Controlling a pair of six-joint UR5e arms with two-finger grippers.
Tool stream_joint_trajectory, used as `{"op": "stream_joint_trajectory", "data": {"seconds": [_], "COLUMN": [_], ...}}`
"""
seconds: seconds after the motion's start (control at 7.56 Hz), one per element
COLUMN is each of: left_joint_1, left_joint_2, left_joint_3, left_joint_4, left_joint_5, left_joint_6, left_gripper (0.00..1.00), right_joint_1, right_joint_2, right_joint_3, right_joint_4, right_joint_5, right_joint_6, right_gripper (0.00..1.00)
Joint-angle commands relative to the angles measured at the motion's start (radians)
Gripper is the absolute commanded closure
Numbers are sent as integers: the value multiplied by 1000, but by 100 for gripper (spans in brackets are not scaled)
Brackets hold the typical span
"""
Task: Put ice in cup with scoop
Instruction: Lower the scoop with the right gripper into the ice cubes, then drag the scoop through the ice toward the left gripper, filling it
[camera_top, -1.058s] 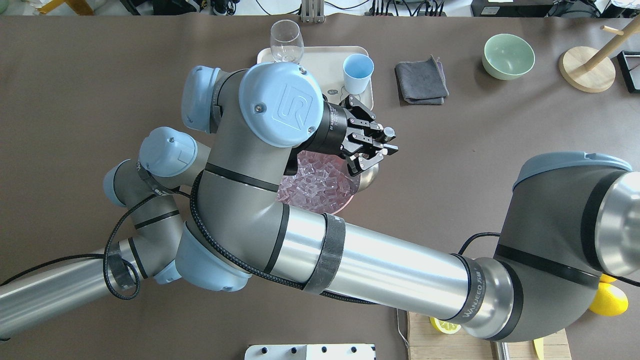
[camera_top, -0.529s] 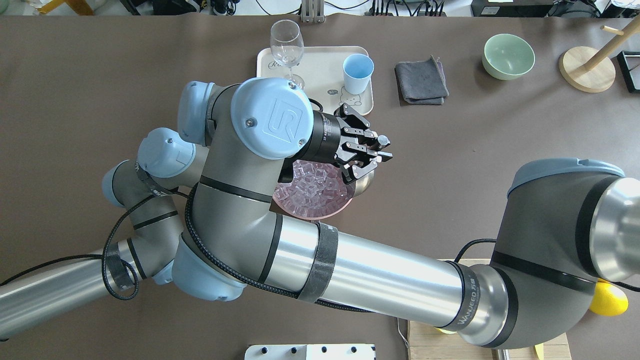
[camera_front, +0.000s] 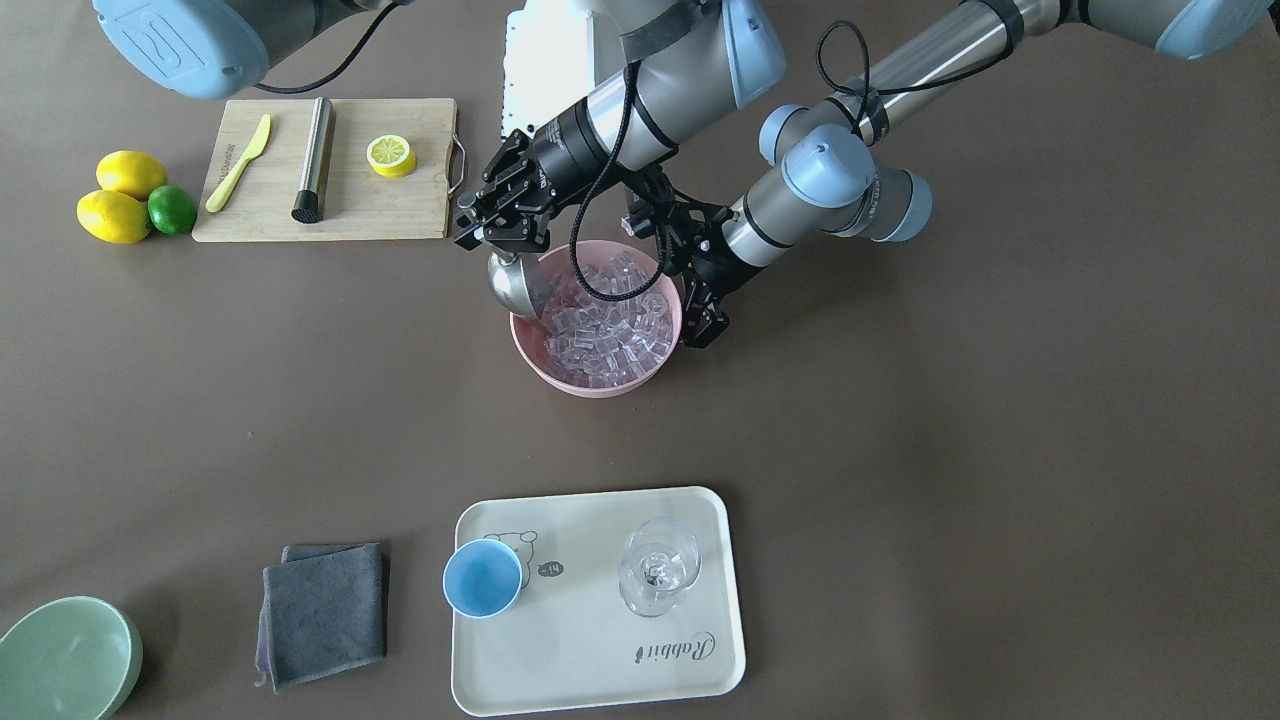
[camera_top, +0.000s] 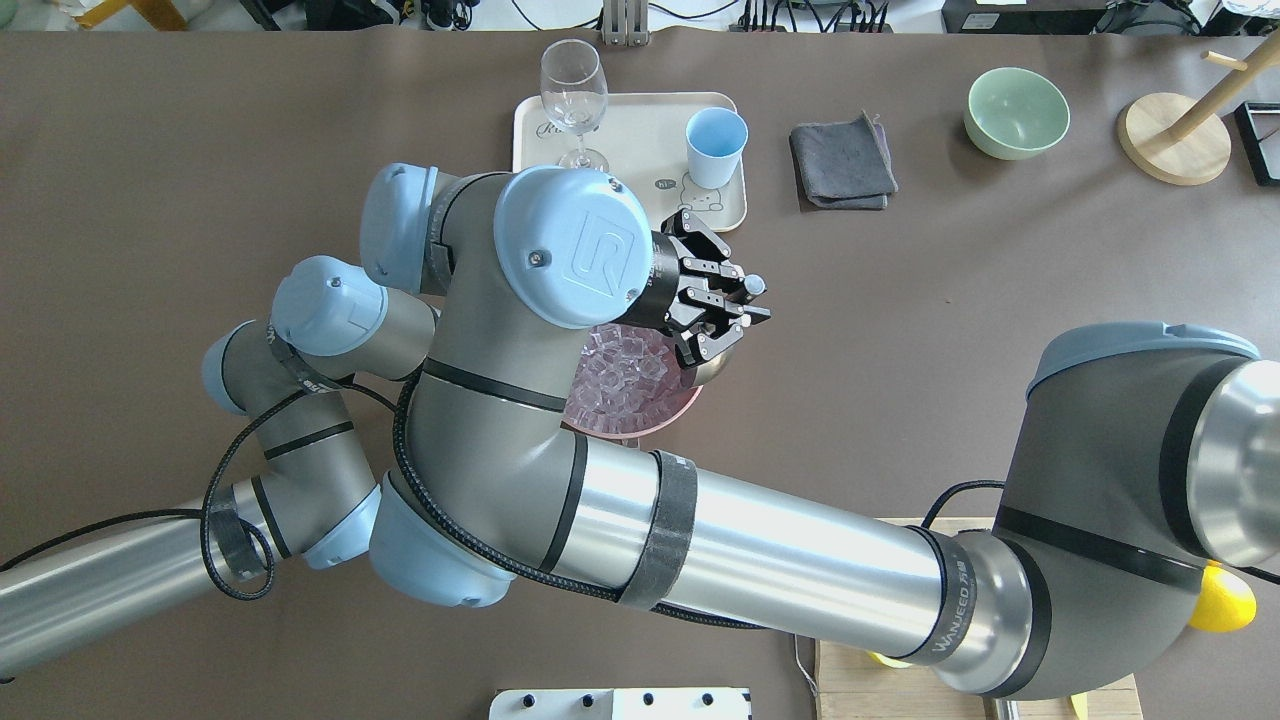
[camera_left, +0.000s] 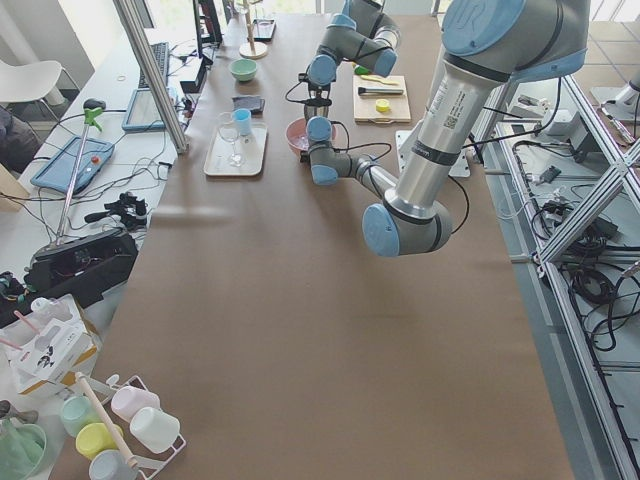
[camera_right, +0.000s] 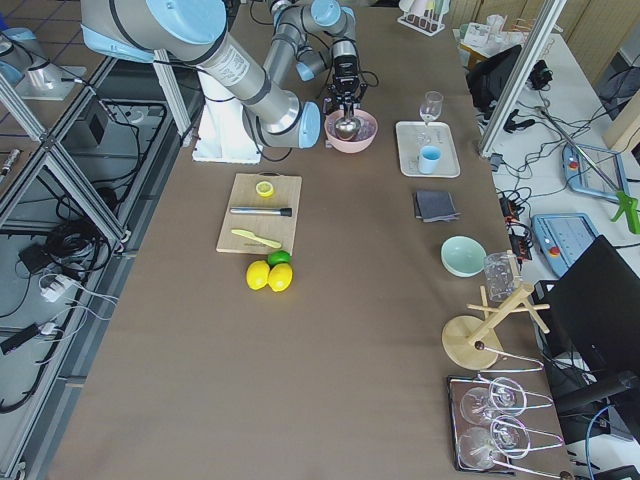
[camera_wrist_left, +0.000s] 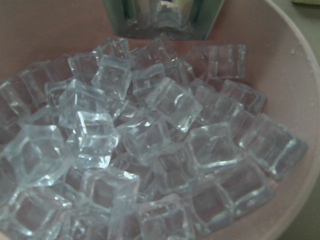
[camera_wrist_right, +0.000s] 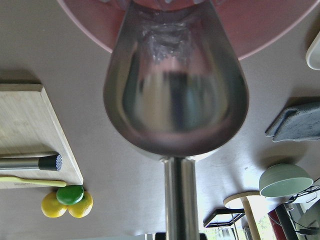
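My right gripper (camera_top: 733, 308) (camera_front: 492, 236) is shut on the handle of the steel scoop (camera_front: 515, 283). The scoop's trough (camera_wrist_right: 175, 95) tilts down over the rim of a pink bowl (camera_front: 640, 375), and its tip touches the ice (camera_front: 605, 320) (camera_wrist_left: 150, 130) piled inside. The trough looks almost empty. My left gripper (camera_front: 700, 300) is at the bowl's opposite rim; it is wide open. In the overhead view the right arm hides it. The light-blue cup (camera_front: 483, 578) (camera_top: 716, 145) stands empty and upright on a beige tray (camera_front: 690, 650).
A clear stemmed glass (camera_front: 658, 565) shares the tray. A grey cloth (camera_front: 322, 610) and a pale green bowl (camera_front: 65, 655) lie beside it. A cutting board (camera_front: 420, 200) holds a steel rod, a knife and a lemon half, with lemons and a lime (camera_front: 172, 208) next to it.
My right gripper has moved the scoop towards the view's left and further over the pink bowl, so less of its trough shows past the rim. The cup has not moved.
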Motion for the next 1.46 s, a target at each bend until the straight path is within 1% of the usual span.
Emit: {"op": "stream_joint_trajectory", "data": {"seconds": [0.0,0.26,0.53,0.66,0.79,1.32], "left_joint_1": [-1,-1,-1,-1,-1,1], "left_joint_2": [1,1,10,12,12,7], "left_joint_3": [0,0,-2,0,0,0], "left_joint_4": [-3,-3,-14,-15,-15,-12], "left_joint_5": [0,0,-2,-2,-2,0], "left_joint_6": [0,0,0,-2,-2,-5], "left_gripper": [1,1,2,2,2,2], "right_joint_1": [2,4,4,4,4,4], "right_joint_2": [-109,-169,-290,-293,-307,-347], "right_joint_3": [155,261,382,374,386,391], "right_joint_4": [86,112,218,226,241,350], "right_joint_5": [30,44,59,71,73,87], "right_joint_6": [79,138,228,242,259,349], "right_gripper": [100,100,100,100,100,100]}}
